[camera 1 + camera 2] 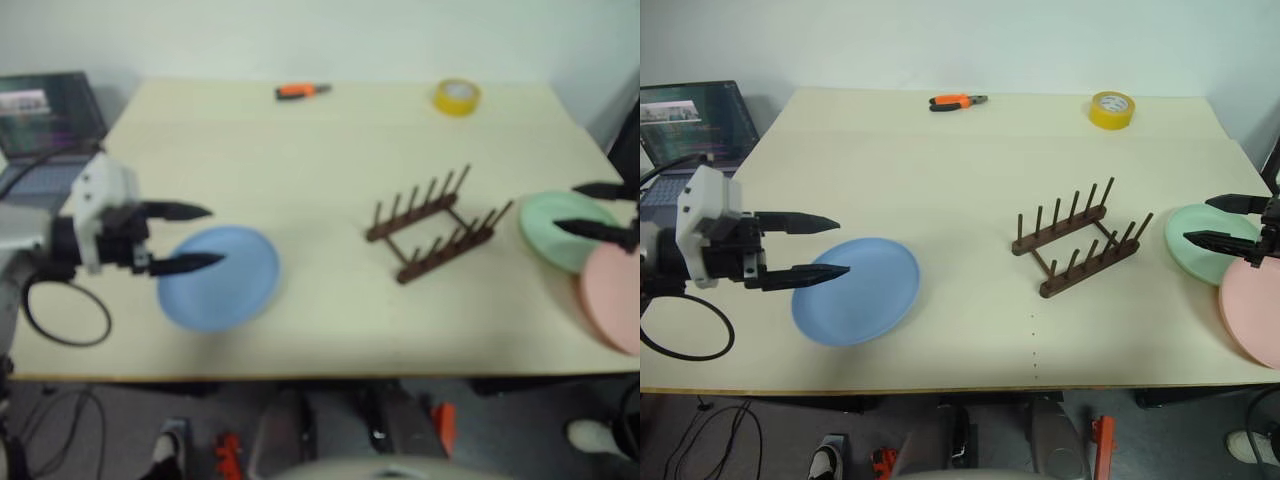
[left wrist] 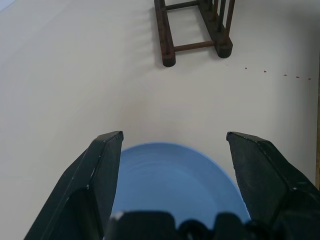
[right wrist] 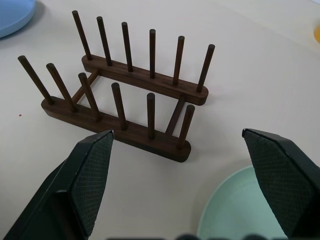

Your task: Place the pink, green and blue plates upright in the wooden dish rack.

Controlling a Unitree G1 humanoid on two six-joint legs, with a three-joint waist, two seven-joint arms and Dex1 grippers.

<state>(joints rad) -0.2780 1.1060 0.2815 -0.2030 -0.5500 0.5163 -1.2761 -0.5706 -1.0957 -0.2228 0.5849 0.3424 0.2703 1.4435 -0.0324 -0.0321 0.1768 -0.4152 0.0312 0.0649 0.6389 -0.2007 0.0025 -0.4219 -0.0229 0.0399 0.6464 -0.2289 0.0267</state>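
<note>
While flat on the tabletop [image 1: 970,200], blue plate [image 1: 856,290] left, green plate [image 1: 1200,243] and pink plate [image 1: 1252,312] right, wooden dish rack [image 1: 1076,245] empty between.
Likely light, stiff, slick plastic; best pinched at the rim. Left gripper [image 1: 825,248] and right gripper [image 1: 1212,221] both spread, empty.

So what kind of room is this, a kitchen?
More likely a lab or workshop: the plates and wooden dish rack sit on a plain worktable along with orange pliers and a yellow tape roll, with a laptop beside it.
</note>
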